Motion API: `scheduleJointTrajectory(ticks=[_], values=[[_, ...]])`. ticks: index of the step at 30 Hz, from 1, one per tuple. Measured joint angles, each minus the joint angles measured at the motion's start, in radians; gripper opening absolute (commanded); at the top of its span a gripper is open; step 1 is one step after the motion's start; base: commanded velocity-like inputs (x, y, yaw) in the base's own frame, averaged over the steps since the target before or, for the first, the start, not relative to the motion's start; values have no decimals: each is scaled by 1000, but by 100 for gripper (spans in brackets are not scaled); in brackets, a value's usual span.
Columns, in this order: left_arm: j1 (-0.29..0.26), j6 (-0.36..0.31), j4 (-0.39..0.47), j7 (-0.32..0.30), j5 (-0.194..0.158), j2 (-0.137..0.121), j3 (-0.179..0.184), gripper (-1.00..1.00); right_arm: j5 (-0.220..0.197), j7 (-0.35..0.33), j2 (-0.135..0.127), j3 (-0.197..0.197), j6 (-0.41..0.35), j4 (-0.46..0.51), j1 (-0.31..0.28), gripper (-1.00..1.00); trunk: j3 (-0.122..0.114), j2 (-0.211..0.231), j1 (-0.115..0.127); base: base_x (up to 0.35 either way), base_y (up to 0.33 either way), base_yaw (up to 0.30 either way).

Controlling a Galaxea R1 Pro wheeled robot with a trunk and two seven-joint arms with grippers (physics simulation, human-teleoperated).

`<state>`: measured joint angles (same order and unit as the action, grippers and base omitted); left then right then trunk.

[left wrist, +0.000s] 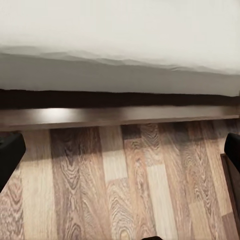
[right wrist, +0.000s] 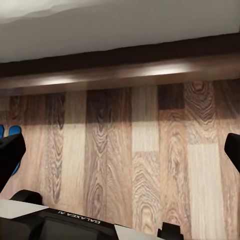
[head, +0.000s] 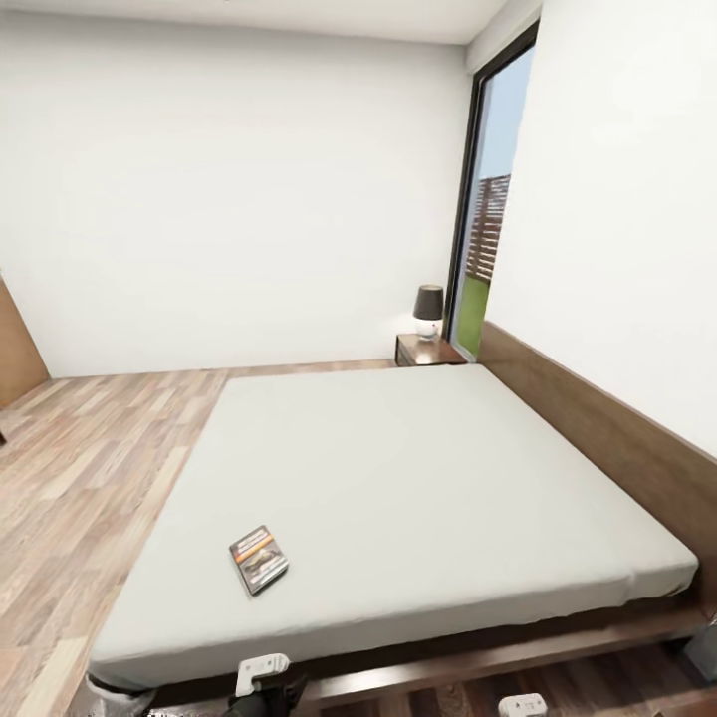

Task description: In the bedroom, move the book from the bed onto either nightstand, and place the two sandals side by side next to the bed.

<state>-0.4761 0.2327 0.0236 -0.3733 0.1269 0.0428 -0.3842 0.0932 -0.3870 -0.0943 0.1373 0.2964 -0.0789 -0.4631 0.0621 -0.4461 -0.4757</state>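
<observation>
Book within reach of the left arm

The book (head: 259, 559) lies near the bed's (head: 438, 468) near-left edge, long axis slanting far-left to near-right, just beyond the left gripper (left wrist: 120, 150) (nearer than the right gripper (right wrist: 120, 150)); both spread wide, empty.

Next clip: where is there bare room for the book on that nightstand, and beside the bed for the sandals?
The nightstand top is small and its lamp takes the middle; only the front edge looks bare. The book lies alone on the bed, mattress open all round it. The floor along the bed's far side is bare planks, and so is most of the strip under both pincers.
</observation>
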Motion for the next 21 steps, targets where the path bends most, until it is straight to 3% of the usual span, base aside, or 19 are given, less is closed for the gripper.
scheduleJointTrajectory(ticks=[15,21], values=[[0,0,0,0,0,0,0,100,0,0,0,0,0,0,0,100,0,0,0,7,-13,289],[0,0,0,0,0,0,0,100,0,0,0,0,0,0,0,100,0,0,0,104,-98,188]])
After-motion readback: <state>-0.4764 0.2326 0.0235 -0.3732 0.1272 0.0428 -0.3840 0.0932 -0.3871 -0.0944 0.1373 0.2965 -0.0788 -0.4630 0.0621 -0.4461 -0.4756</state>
